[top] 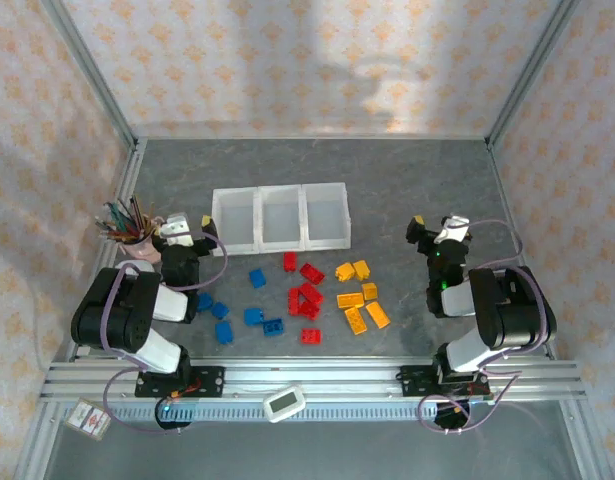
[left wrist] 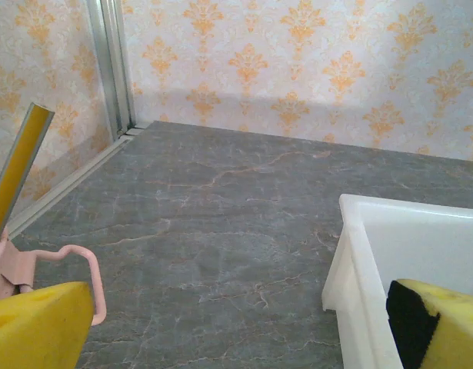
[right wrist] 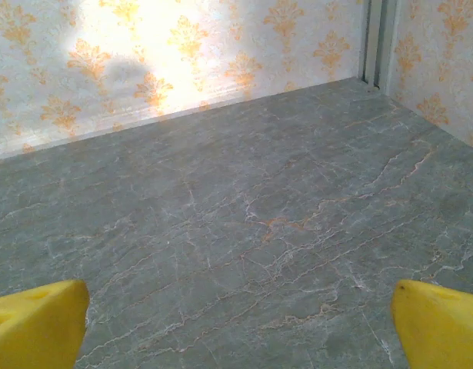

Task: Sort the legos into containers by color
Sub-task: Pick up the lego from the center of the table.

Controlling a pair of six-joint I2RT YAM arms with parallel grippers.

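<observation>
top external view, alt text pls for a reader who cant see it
Loose legos lie on a grey table, clustered blue, red and yellow-orange, in front of three empty white containers joined in a row. The left gripper is beside a pink cup of pencils; the right gripper is across the pile.

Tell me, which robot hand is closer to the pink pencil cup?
The left. The left gripper sits right beside the pink cup; the right gripper is far off, on the other side of the legos.

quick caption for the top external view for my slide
Loose blue legos, red legos and yellow-orange legos lie on the grey table near three joined white bins, pink pencil cup at left.
</observation>
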